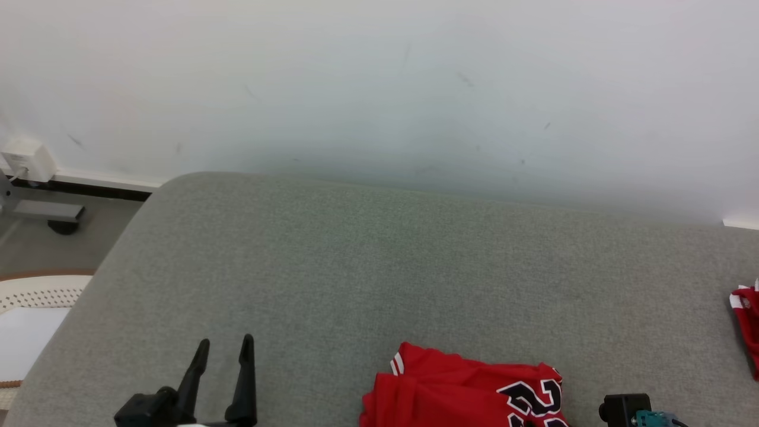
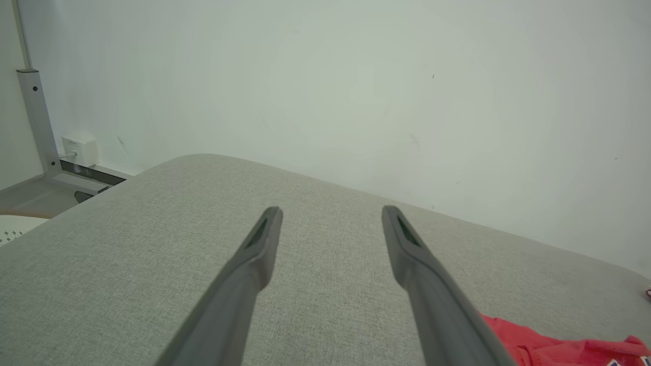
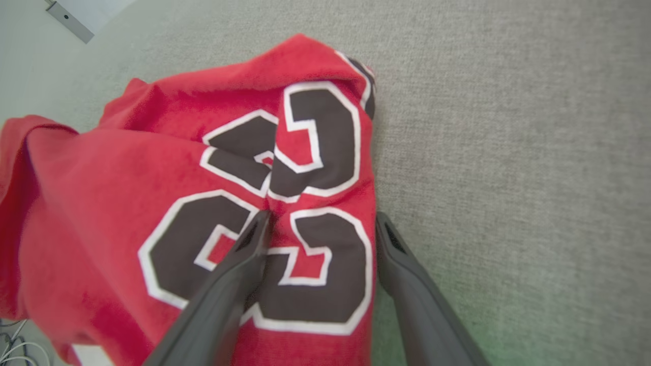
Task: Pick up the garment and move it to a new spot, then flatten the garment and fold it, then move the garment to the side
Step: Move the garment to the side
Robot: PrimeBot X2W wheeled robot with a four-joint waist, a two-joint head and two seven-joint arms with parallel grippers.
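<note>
Red garment (image 3: 127, 193) with white-edged dark numerals lies on grey cloth-covered table (image 1: 356, 261).

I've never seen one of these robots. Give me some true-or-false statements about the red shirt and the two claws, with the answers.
1. The garment is red with dark numbers edged in white. True.
2. The left gripper holds the garment. False: it is open over the bare grey surface, apart from the garment.
3. The garment lies neatly folded. False: it is crumpled, creased through the numbers.
4. The right gripper is open, straddling the garment's edge. True.
</note>
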